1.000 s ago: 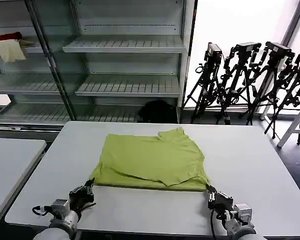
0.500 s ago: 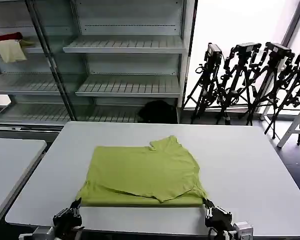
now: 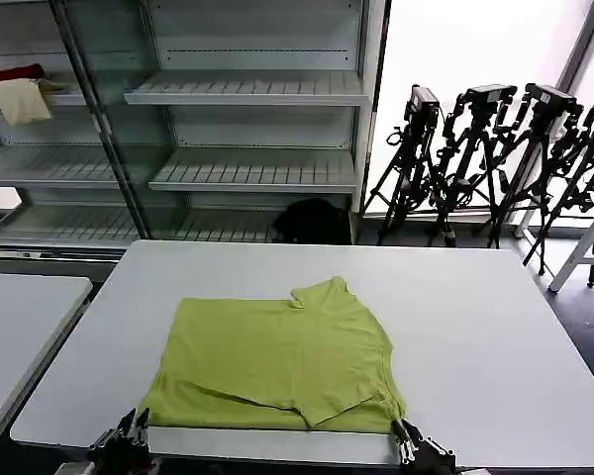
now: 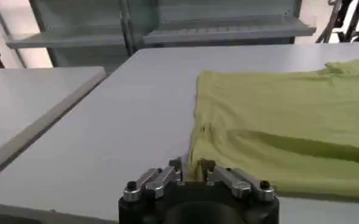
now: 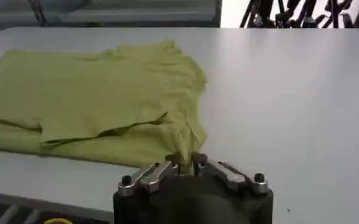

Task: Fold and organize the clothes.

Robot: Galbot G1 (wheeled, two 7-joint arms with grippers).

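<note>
The T-shirt has shifted toward the table's near edge; left gripper and right gripper each clamp a near corner.

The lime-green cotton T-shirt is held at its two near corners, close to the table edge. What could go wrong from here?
1. The lime-green cotton T-shirt lies close to the near edge of the white table; pulled further, its hem could slide off and hang.
2. The left gripper and right gripper each pinch only a small corner, so the cloth may slip out.
3. The folded-over flap on top may shift and spoil the fold.
</note>
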